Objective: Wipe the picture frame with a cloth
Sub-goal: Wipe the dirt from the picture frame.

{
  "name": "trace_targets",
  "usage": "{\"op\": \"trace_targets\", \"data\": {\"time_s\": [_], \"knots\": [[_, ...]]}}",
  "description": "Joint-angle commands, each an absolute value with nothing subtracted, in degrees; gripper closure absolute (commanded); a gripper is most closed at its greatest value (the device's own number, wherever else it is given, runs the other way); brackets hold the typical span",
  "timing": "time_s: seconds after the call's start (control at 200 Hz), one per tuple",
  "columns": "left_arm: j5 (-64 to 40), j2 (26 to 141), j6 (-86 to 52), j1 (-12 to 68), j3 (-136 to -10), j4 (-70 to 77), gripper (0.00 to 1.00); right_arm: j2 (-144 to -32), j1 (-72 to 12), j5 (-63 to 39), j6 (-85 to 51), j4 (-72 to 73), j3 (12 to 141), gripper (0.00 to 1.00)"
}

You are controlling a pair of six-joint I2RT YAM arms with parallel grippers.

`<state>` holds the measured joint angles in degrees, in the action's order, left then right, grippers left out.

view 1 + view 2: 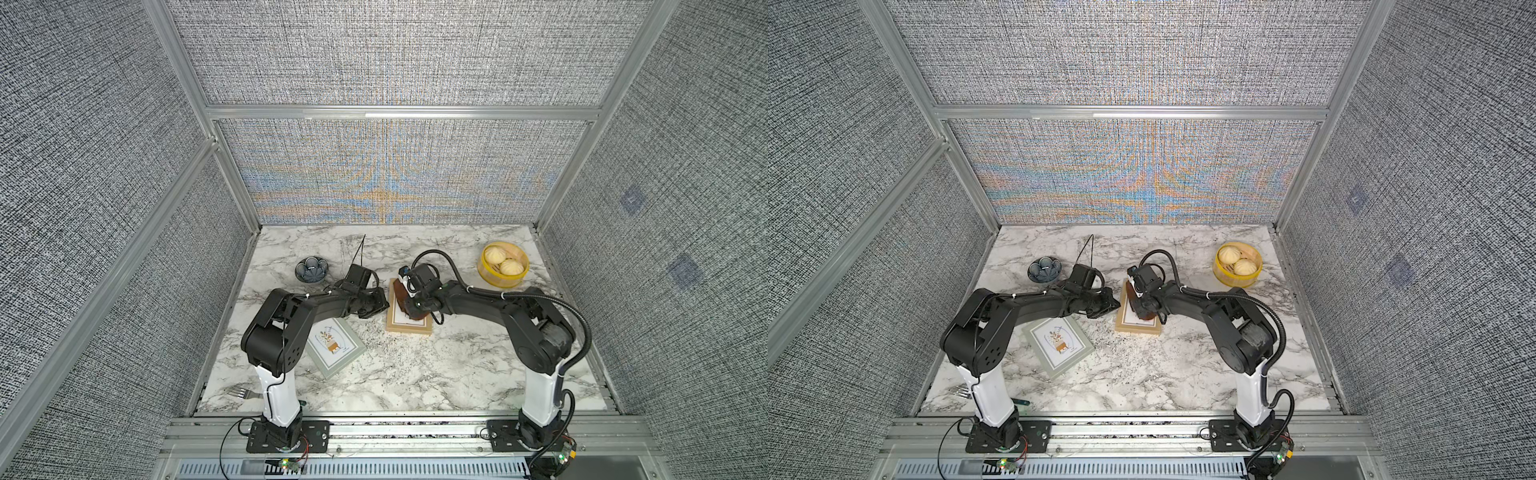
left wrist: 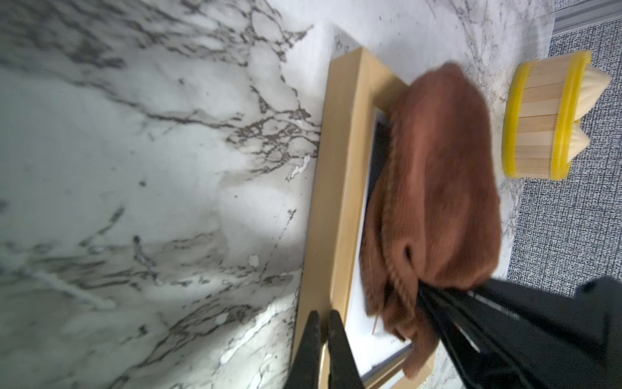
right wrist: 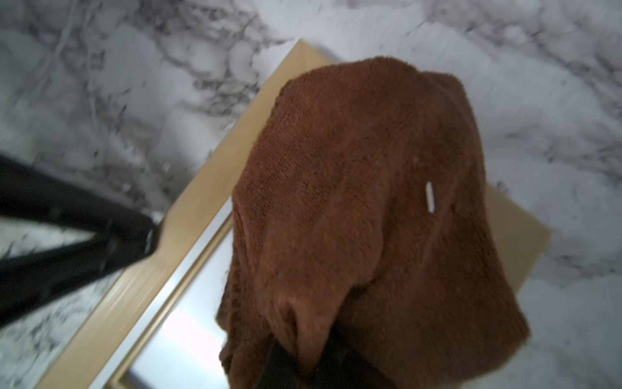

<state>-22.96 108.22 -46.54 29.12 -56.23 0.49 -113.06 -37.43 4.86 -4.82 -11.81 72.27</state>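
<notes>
Scanning every view for lettering now, and we find nothing we can read. The print in the grey-green frame (image 1: 336,349) shows only a drawing (any caption is too small to tell), and the picture in the wooden frame (image 1: 409,330) is blurred.

The cloth (image 2: 437,168) lies on the centre picture frame (image 1: 409,329); the left picture frame (image 1: 336,349) lies nearer the front; a steamer basket (image 1: 498,282) with 2 buns (image 1: 512,267) sits back right.

Your marbled surface (image 1: 415,374) carries two frames lying flat: a wooden picture frame (image 1: 409,328) mid-table and a grey-green picture frame (image 1: 336,347) front-left. You also have a blue bowl (image 1: 312,269) back-left, a yellow steamer basket (image 1: 498,282) back-right, and a fork (image 1: 243,391) at the front-left edge.
</notes>
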Motion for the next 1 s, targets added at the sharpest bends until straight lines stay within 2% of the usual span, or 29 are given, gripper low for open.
{"op": "trace_targets", "data": {"time_s": [0.0,0.125,0.355,0.465,0.62,0.721,0.991], "knots": [[-15.8,109.9,-45.0,29.1,-55.0,-16.6,0.93,-114.9,-36.9,8.7,-6.7,-18.0,74.7,0.98],[-15.8,110.0,-45.2,29.1,-55.1,-16.5,0.94,-114.7,-37.2,5.1,-5.4,-18.5,75.4,0.98],[-15.5,109.9,-46.5,29.2,-55.2,-16.1,0.94,-105.9,-40.7,-4.2,-2.4,-16.7,61.2,0.98],[-15.7,109.9,-46.5,29.1,-55.3,-16.1,0.94,-102.4,-40.7,-6.1,-2.8,-16.4,58.7,0.98],[-16.0,110.5,-46.2,29.1,-55.4,-16.1,0.94,-109.3,-38.8,0.8,-4.2,-19.7,67.6,0.98],[-16.9,110.3,-45.8,29.2,-55.3,-16.2,0.94,-113.1,-36.3,-1.7,-6.3,-20.5,73.3,0.98],[-17.1,109.7,-45.3,29.2,-54.8,-16.4,0.94,-119.8,-32.2,-0.1,-11.7,-22.8,83.3,0.98]]}}
